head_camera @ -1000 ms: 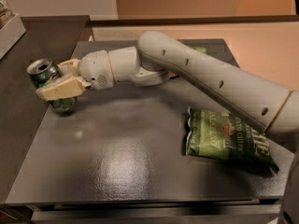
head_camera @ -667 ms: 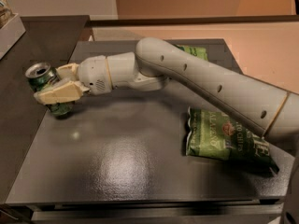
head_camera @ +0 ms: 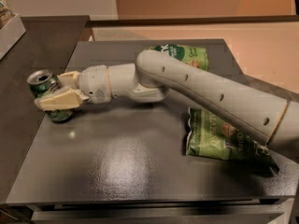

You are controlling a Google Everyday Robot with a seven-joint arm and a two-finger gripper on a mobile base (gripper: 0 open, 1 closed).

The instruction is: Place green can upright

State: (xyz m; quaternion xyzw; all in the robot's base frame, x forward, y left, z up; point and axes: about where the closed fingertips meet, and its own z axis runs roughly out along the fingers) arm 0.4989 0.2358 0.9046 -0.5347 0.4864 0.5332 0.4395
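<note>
The gripper (head_camera: 50, 91) is reaching out to the left edge of the dark table (head_camera: 117, 162), and its two fingers are squeezing the green can (head_camera: 42, 83) around its middle. The can's silver top is pointing up and leaning a little to the left, away from the arm (head_camera: 201, 87). Its bottom is looking very close to the table, but I cannot tell if it is touching. I am guessing the job is nearly done. To do this step well, the gripper should be tipping the can until its top is pointing straight up. Next it should be lowering the can until the whole bottom is lying flat, a bit further in from the edge. Then the fingers should be opening slowly and backing off without bumping it. The snack bag (head_camera: 224, 139) is lying well apart on the right, so it is not getting in the way.
</note>
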